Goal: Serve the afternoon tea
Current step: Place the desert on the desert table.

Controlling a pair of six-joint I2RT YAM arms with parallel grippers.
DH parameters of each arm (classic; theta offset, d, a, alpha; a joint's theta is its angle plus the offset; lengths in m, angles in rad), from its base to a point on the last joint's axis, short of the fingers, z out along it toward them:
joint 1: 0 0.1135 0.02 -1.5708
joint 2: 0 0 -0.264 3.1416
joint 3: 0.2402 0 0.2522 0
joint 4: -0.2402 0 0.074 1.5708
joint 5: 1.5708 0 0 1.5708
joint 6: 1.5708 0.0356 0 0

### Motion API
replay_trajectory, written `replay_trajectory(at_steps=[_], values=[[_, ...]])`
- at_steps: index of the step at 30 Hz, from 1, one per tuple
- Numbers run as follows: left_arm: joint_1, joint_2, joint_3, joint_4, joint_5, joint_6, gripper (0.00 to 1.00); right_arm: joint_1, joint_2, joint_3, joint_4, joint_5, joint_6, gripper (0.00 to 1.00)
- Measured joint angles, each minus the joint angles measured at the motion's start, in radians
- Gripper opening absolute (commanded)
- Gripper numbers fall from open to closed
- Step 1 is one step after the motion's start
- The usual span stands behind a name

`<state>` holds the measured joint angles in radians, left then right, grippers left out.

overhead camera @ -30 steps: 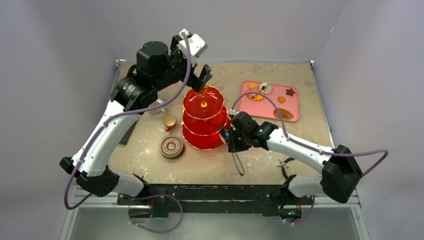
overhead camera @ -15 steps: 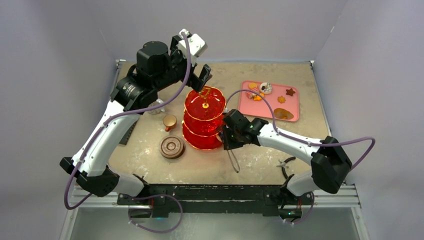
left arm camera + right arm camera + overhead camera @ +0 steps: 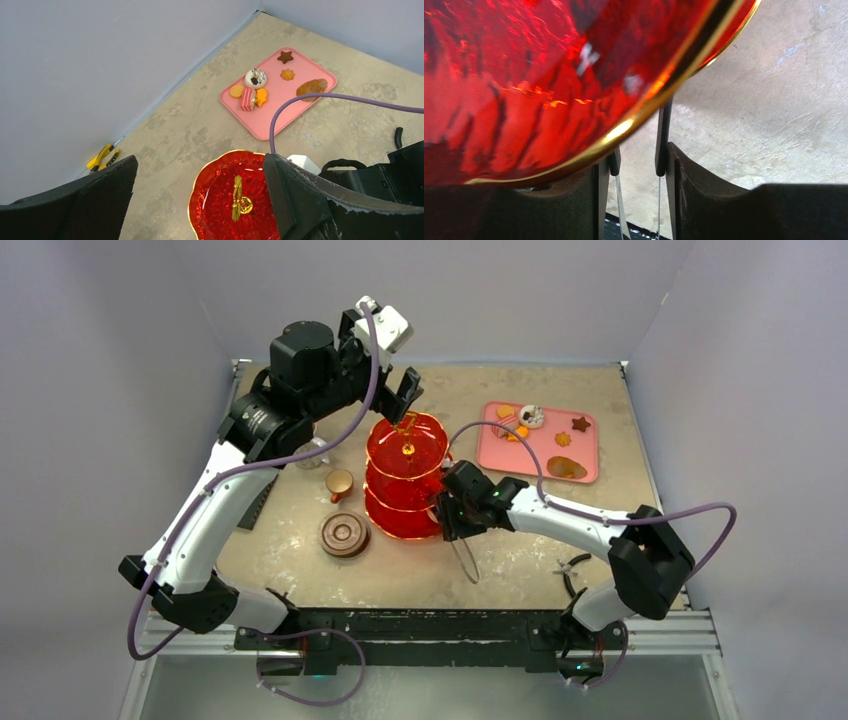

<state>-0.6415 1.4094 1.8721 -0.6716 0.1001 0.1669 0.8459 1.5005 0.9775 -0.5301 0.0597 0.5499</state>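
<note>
1. The right gripper (image 3: 447, 512) has moved left over the last second and now sits against the lower rim of the stand (image 3: 405, 475), centre frame.
2. Its jaws have eased partly apart but still clamp the tongs (image 3: 466, 562).
3. The left gripper (image 3: 200, 160) hovers above the stand's top, jaws spread wide, empty.
4. The pastries (image 3: 530, 418) lie on the tray (image 3: 590, 455), upper right, so loading looks unfinished.
5. Rim clearance is minimal. Bare table (image 3: 540, 560) lies lower right.

Black tongs (image 3: 663, 135) — tips hidden behind red stand (image 3: 524, 75), itself edge-cropped
</note>
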Motion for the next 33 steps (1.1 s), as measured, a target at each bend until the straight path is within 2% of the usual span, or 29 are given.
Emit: replay_trajectory(at_steps=[22,33], values=[[0.0,0.0,0.017,-0.004,-0.003,0.0,0.97,0.0,-0.055,-0.064,0.055,0.009,0.001,0.61],[0.0,0.0,0.019,-0.004,-0.003,-0.001,0.98,0.0,-0.061,-0.09,0.07,0.009,0.001,0.63]])
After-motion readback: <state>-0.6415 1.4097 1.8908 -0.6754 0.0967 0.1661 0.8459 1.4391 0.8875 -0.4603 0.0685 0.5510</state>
